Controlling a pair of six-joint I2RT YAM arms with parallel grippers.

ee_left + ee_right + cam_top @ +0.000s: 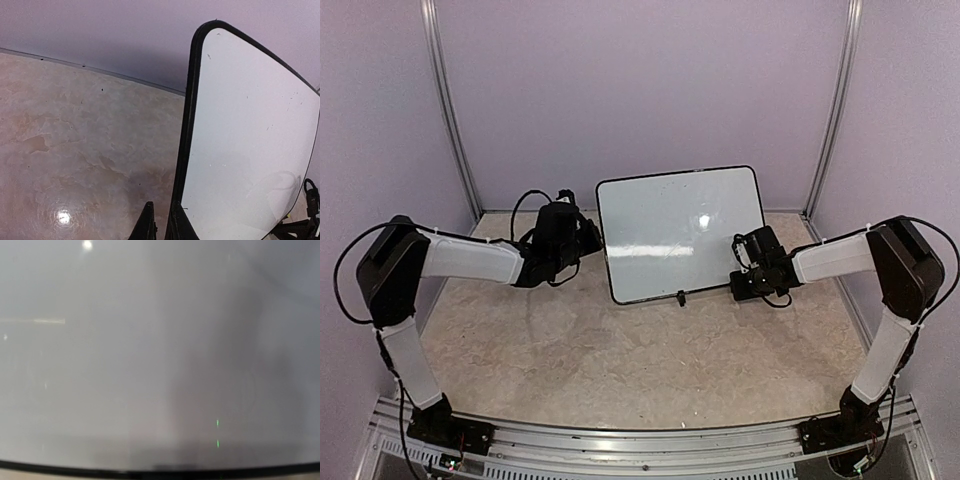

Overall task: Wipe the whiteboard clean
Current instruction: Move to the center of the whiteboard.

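Whiteboard (670, 230) whole only from above

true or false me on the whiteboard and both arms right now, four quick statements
1. The whiteboard lies flat on its back. False: it stands propped up on its lower edge.
2. The left gripper is at the board's left edge. True.
3. The right gripper is up at the board's top edge. False: it is by the lower right corner.
4. The board's face looks nearly clean, with only faint specks. True.
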